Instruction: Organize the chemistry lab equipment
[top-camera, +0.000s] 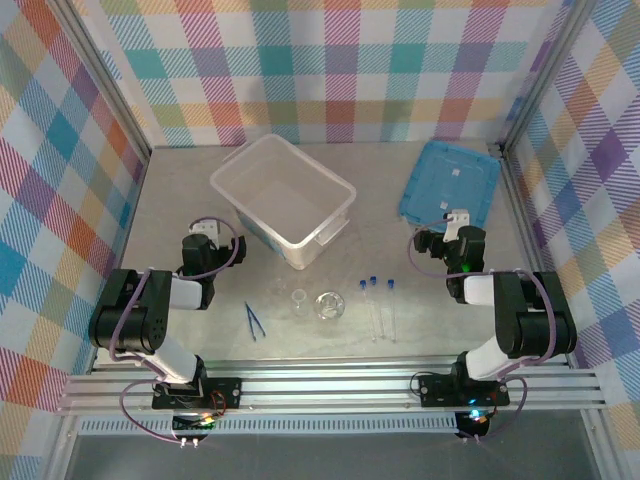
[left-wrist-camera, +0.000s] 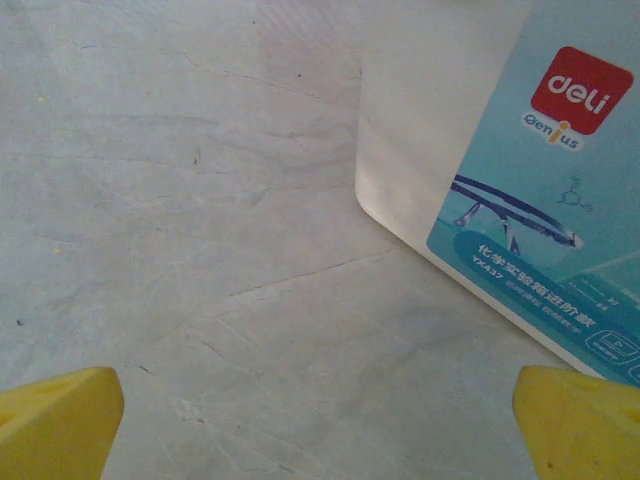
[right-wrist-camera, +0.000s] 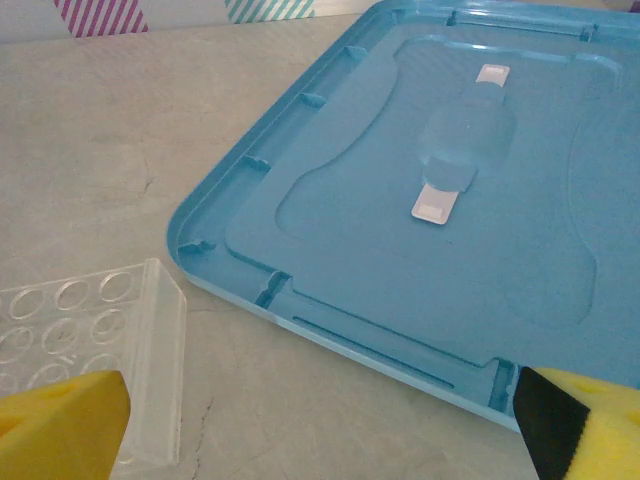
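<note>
Okay, top view: left claw (top-camera: 207, 236) and right claw (top-camera: 452, 228) both spread wide, gripping nothing. Flask (top-camera: 329, 305), beaker (top-camera: 299, 297), tubes (top-camera: 381, 304) and tweezers (top-camera: 253, 321) lie loose in a row toward the bench (top-camera: 180, 180) near edge, about mid-width. The box (top-camera: 283, 198) sits behind them and the lid (top-camera: 450, 182) is by the far right corner. Glass is probably light, rigid, slick and breakable, so pinch the flask gently at the neck. Tubes may roll; grab mid-shaft. Tweezers are thin and flat; take them across both arms. Left wrist: yellow fingers (left-wrist-camera: 55, 420) parted over bare bench, box wall just ahead. Right wrist: fingers (right-wrist-camera: 60, 425) parted, lid ahead, clear well plate (right-wrist-camera: 90, 330) by one finger.
</note>
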